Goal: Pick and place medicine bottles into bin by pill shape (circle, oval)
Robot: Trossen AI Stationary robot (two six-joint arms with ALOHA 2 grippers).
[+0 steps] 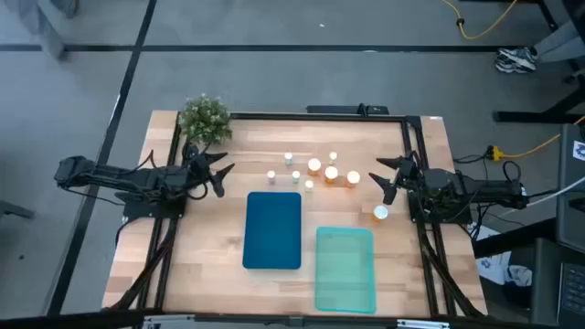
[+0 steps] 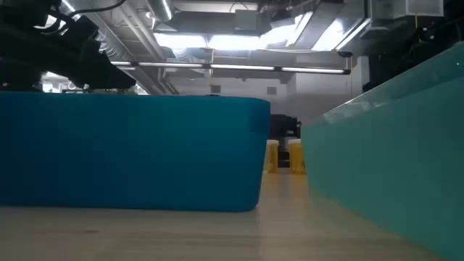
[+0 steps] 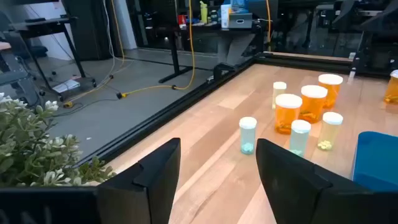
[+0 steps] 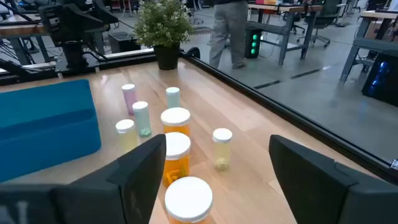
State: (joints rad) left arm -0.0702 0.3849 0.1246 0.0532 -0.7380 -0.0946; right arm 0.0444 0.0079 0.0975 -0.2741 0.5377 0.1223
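Note:
Several medicine bottles point(image 1: 320, 170) with white caps stand upright on their bases in a cluster at the table's middle, some small and pale point(image 3: 247, 135), some larger and orange point(image 4: 176, 124). One more bottle point(image 1: 381, 212) stands alone near the right arm. My left gripper point(image 1: 222, 179) hovers open left of the cluster, its fingers pointing at it. My right gripper point(image 1: 379, 185) is open just right of the cluster, and the nearest orange bottle point(image 4: 188, 198) stands ahead of its fingers, untouched.
A blue bin point(image 1: 272, 230) and a teal bin point(image 1: 345, 268) lie side by side near the table's front edge, below the cluster. A potted green plant point(image 1: 203, 117) stands at the far left corner. A person walks in the room beyond point(image 4: 227, 31).

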